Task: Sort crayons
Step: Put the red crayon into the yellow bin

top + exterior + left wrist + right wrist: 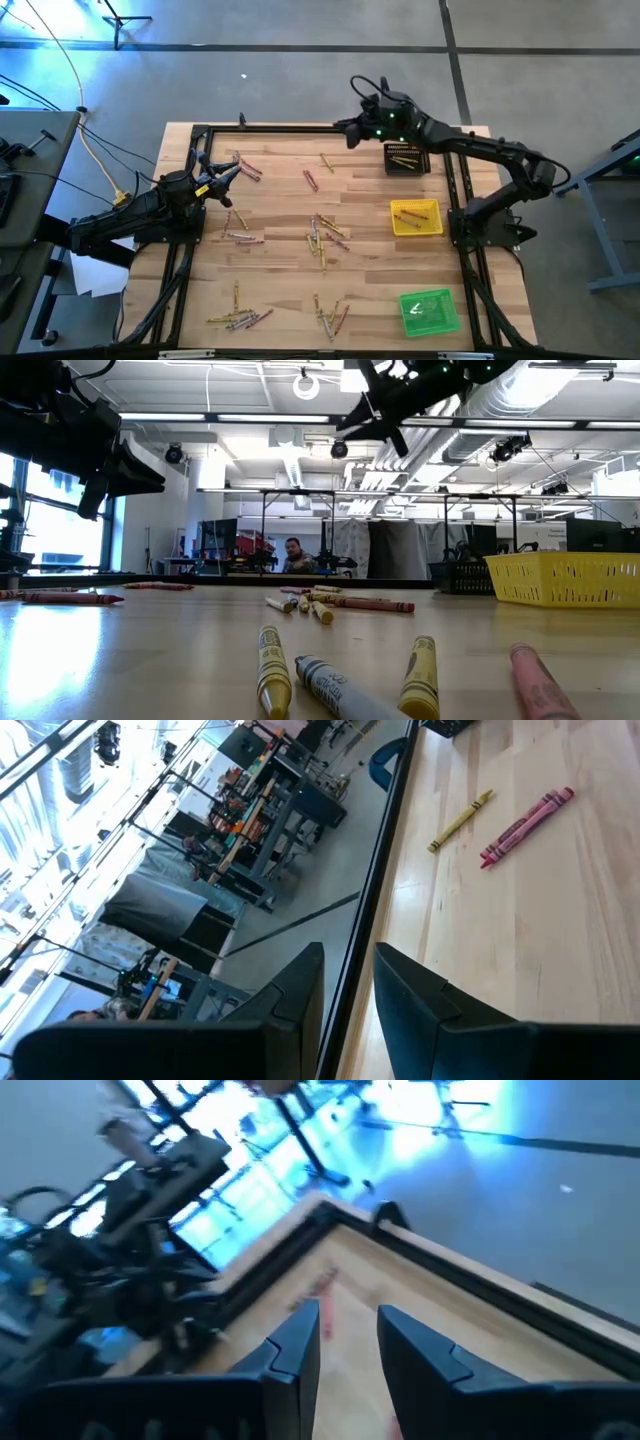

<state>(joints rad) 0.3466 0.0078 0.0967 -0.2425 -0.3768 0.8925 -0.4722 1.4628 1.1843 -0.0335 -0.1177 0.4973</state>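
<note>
Nearest crayons (340, 682) fill the low view; overhead adds green tray (430, 311).

- The right gripper (347, 1342) shows its two dark fingers (297, 1350) with a clear gap between them and nothing held there.
- Beyond the fingers lies a corner of the wooden table (420, 1305), edged by a dark frame rail (470, 1280).
- A blurred reddish crayon (322, 1288) lies on the wood near that corner.
- The left arm (150, 1200) shows farther off as a dark, blurred shape.
- Grey floor (520, 1210) lies past the table's edge.
</note>
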